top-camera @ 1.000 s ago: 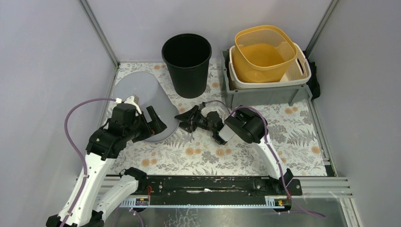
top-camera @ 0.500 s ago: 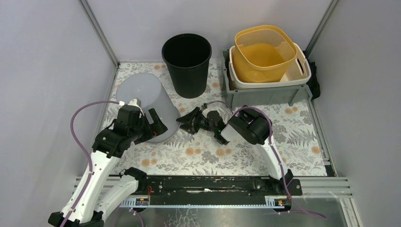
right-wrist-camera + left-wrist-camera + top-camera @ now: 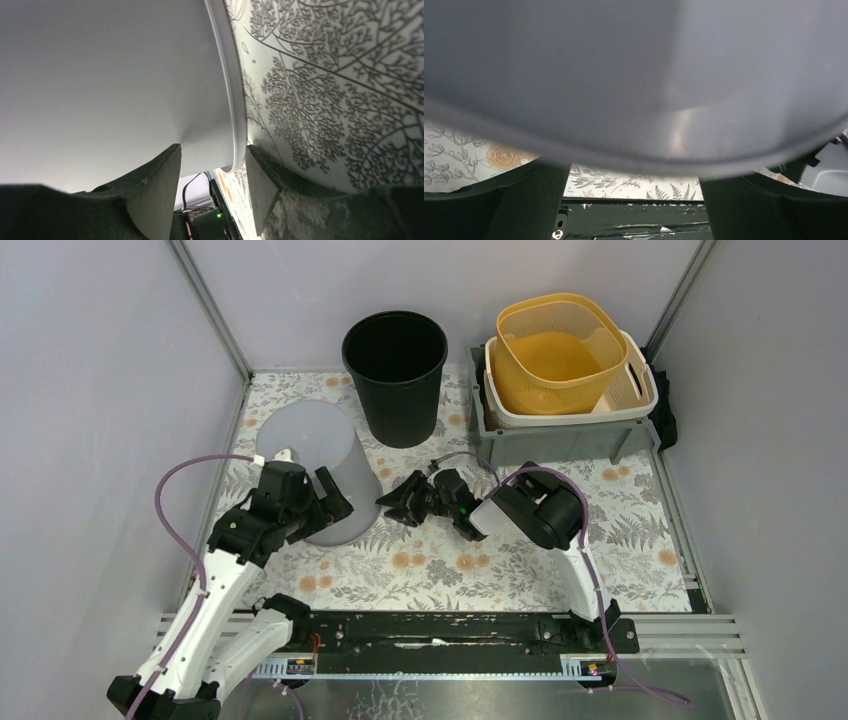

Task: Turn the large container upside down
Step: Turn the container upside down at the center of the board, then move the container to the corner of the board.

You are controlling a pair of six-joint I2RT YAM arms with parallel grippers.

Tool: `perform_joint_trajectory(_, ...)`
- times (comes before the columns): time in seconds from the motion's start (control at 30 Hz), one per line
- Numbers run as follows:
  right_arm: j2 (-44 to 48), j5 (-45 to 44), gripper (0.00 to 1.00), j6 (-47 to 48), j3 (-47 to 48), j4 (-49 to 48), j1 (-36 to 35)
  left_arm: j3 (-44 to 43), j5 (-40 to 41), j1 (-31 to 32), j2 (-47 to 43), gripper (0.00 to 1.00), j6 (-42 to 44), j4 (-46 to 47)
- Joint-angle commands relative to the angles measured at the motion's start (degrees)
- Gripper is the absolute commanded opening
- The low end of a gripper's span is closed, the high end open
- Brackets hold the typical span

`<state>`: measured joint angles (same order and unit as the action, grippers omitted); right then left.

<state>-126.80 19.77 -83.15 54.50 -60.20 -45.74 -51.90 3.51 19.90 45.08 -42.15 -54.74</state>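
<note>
Above: elbowed in low from both sides of the large container (image 3: 310, 450), closed end up at the left of the bench (image 3: 450, 570), left gripper (image 3: 330, 502) at its near wall, right gripper (image 3: 388, 504) at its right rim. Left wrist: spread wide and released, close by the container's rim. Right wrist: straddling that rim with both fingers (image 3: 150, 190); cannot tell whether clenched.
</note>
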Motion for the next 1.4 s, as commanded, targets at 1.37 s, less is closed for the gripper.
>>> perform_joint_trajectory(1.37, 35.5, 3.1, 0.68, 23.5, -12.7, 30.7, 0.5, -1.3, 18.2, -1.3, 19.9, 1.0, -12.0, 15.8)
